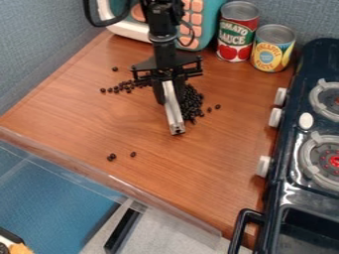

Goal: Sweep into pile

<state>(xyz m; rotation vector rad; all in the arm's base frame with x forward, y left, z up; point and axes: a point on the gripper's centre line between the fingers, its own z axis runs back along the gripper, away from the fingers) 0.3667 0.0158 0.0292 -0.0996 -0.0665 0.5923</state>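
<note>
One arm [161, 27] is seen entering from the top edge, a little left of centre, and hanging almost straight down over the counter [198, 168]. Its one gripper [170, 94] is pointed downward, low over the wood. The fingers are closed in around one metal bar [173, 111], and only the gap taken up by it is left between them. The bar is held at a slant, its lower end toward the front of the counter and slightly to the right.

The beans [191, 104] are heaped mostly just right of the bar, partly hidden by it and the gripper; those in the heap cannot be counted. A thin trail is spread to the left of the gripper, with one bean set apart above it. Two are seen loose just right of the heap, and three nearer the front edge: two close together and one a little to their right.

Two cans [238, 30] are stood upright side by side at the back, beside one toy microwave [207, 22]. Along the right, one stove [295, 186] is placed, with two burners [319, 161] in view, three knobs [263, 166] on its near side, one white oval piece [306, 120] on top and one handle [243, 225] at the front.
</note>
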